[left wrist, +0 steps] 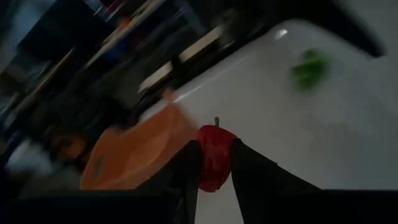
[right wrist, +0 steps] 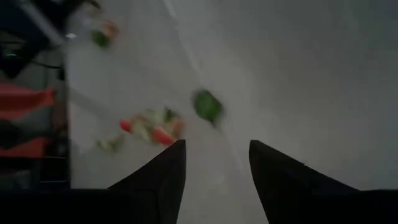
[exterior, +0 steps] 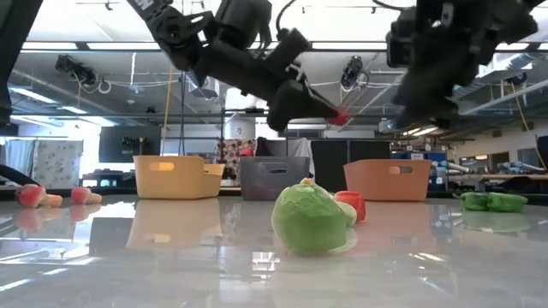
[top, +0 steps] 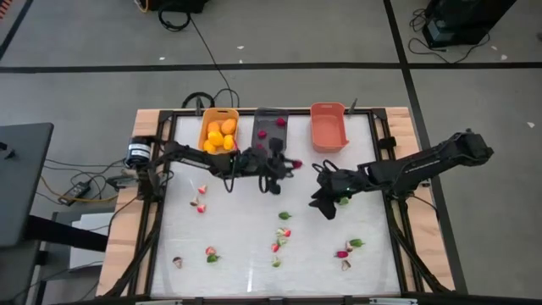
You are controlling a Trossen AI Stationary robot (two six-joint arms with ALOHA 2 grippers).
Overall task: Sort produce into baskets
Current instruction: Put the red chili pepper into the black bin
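Note:
Three baskets stand in a row at the table's far edge: a yellow-orange one with yellow fruits, a dark grey one with red bits, and a salmon one. My left gripper is shut on a small red piece in the air, just in front of the gap between the grey and salmon baskets. My right gripper hovers open right of centre with nothing between its fingers. A green piece lies on the table ahead of it. Loose produce is scattered over the near half. My left gripper pinches the red piece's two sides between its two fingers. Its thin stalk end sticks out past the fingertips. The fingers come nearly level from the table's left. The piece is lifted clear of the table.
More pieces lie near the left side, the near left corner and the near right. In the low view a green leafy piece lies close to the camera. A dark frame borders the white table top.

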